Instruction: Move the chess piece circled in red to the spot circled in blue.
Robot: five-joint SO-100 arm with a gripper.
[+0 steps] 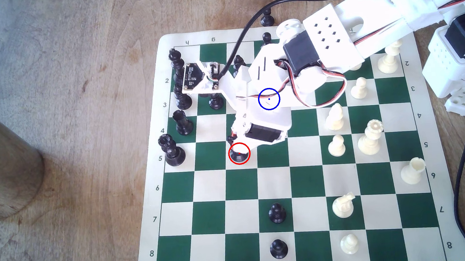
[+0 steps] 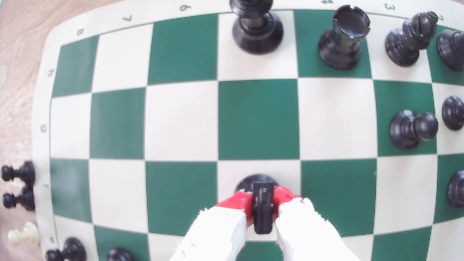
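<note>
Where the wooden table [image 1: 69, 79] carries the green-and-cream chessboard [image 1: 273, 178], the white arm [image 1: 331, 35] reaches in from the exterior view's upper right and bends down over the board's middle. Its body covers the blue-ringed square [image 1: 269, 99], so the ring and centre dot appear over white plastic rather than bare board. White pieces, including a rook [image 1: 412, 171] and a knight [image 1: 343, 204], stand along the exterior view's right side. Black pieces stand along the left edge, among them a queen [image 1: 171, 152] and a rook [image 2: 342, 41]. Two black pawns [image 1: 277, 213] sit low on the board in the exterior view.

The gripper [image 2: 262, 204] is pressed against the black knight [image 2: 261, 208] from both sides; in the wrist view its red-tipped fingers [image 2: 238, 203] pinch the piece's head. The knight's round base [image 1: 239, 156] lies within the red ring on a cream square in rank 5, two squares from the queen's file. Whether the base rests on the board or is just off it cannot be told.
</note>
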